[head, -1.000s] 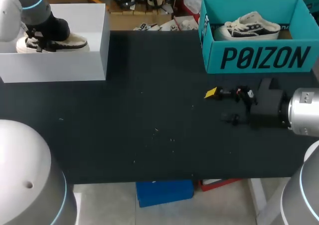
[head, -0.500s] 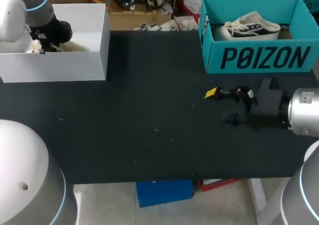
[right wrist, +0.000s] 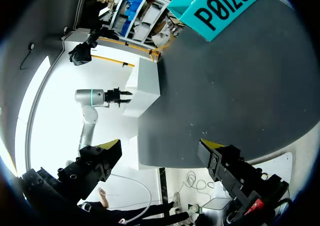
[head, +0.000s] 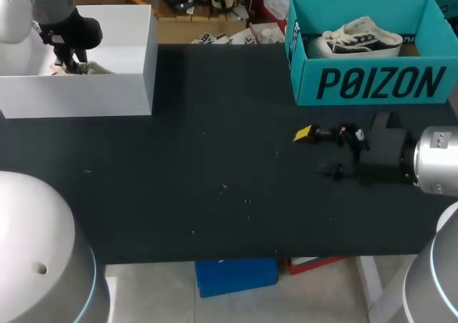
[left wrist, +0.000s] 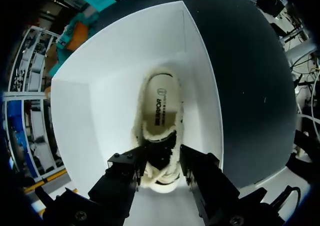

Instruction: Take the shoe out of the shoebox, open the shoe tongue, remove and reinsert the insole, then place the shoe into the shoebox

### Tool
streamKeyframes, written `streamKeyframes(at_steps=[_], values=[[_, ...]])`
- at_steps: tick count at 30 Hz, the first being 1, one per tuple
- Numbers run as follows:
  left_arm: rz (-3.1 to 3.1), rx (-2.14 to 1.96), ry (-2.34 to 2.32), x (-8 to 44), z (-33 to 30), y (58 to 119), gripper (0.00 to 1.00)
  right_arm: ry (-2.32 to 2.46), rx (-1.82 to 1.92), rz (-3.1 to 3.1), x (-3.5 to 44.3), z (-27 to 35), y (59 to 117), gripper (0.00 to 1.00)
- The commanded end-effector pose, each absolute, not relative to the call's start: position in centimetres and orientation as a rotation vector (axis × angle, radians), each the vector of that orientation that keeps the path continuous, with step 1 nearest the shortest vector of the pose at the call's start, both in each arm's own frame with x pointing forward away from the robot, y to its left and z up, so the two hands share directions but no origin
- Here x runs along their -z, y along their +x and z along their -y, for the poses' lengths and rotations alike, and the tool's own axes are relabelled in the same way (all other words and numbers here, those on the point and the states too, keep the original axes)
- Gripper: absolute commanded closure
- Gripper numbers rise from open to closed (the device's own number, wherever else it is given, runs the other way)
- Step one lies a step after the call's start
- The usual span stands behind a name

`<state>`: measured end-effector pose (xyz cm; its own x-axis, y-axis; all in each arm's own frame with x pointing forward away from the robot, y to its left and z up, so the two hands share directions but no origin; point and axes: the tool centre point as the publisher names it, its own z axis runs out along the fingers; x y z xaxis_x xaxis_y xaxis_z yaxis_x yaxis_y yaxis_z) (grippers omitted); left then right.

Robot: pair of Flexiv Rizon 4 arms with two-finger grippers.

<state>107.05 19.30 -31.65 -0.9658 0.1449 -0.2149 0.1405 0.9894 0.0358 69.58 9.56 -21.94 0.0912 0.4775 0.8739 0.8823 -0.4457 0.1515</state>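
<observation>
The shoe [left wrist: 159,110] lies flat inside the white shoebox [left wrist: 200,85] at the table's [head: 215,180] far left, long axis along the box's length, laced toe towards the left gripper [left wrist: 161,157], open heel away. Its fingers flank the toe; whether they pinch it is unclear. The right gripper [head: 318,151] sits spread and empty, near right

A robot lab — black table [head: 215,158] bearing a white shoebox [head: 107,97] and a teal shoebox [head: 372,87].
</observation>
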Motion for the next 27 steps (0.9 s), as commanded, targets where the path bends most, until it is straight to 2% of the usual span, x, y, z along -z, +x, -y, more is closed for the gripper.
streamKeyframes(at_steps=[1, 14, 19, 27], values=[[-2.945, -0.058, 0.227, 29.3, -18.9, 106.9, 0.60, -1.962, 1.308, 1.335, 21.9, -9.5, 69.5, 0.00], [-2.963, -0.036, 0.351, 24.2, -15.3, 102.7, 0.56, -1.962, 1.308, 1.335, 21.9, -9.5, 69.5, 0.00], [-2.961, -0.046, 0.411, 22.8, -12.8, 100.3, 0.51, -1.962, 1.308, 1.335, 21.9, -9.5, 69.5, 0.00], [-2.974, -0.038, 0.485, 22.7, -7.7, 96.6, 0.51, -1.962, 1.308, 1.335, 21.9, -9.5, 69.5, 0.00]])
